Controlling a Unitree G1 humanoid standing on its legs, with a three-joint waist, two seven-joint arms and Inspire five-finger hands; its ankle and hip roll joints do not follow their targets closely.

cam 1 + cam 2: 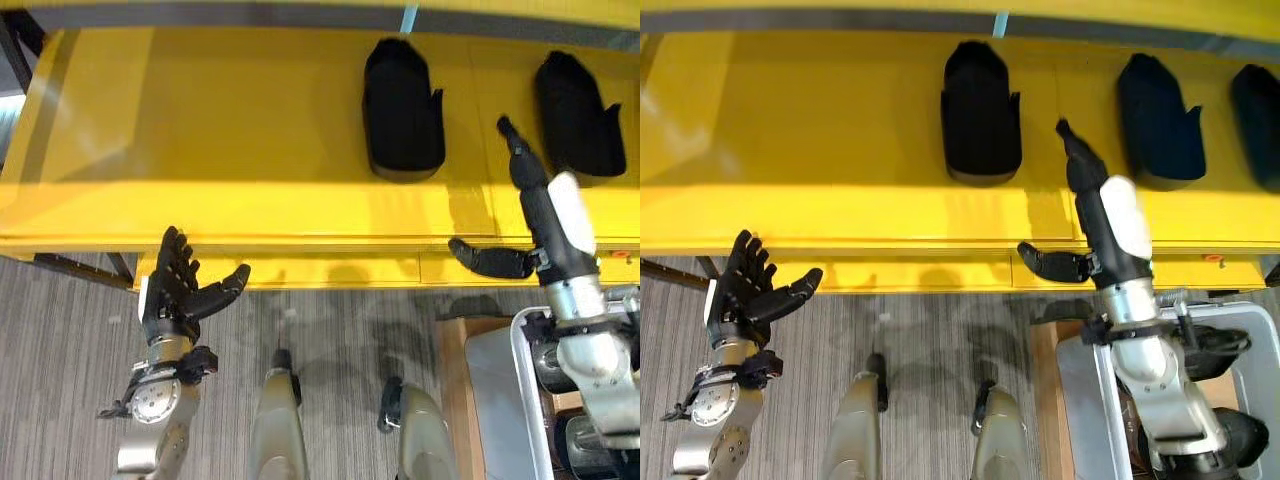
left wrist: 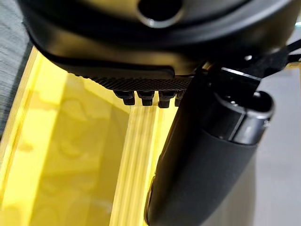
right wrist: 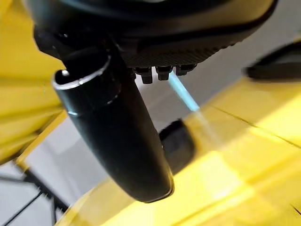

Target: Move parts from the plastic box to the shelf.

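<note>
Lower right of the frame: pale grey plastic box standing on the floor, dark parts visible inside past the right arm. Lower left: left hand, fingers straight and spread, thumb out, holding nothing, hovering just before the front lip of the yellow metal shelf.

Further up, right of centre: right hand reaching over the shelf edge, fingers stretched straight toward the back, thumb sticking out to the left along the front lip. Empty, by the look of both eye views and its own wrist view, where only the thumb and short fingertips show against yellow.

Upper middle of the frame: black moulded plastic part lying flat on the shelf, just left of the right fingertips and apart from them. Upper right: a second black part of the same shape, and in the right eye view a third part at the right edge.

Probably a release just finished or a return to the box about to start. For a clean job: draw the right hand straight back and up without brushing either neighbouring part, swing down to the box at lower right, grasp one part firmly, then set it in the open stretch of shelf at upper left, well apart from those already placed.
</note>
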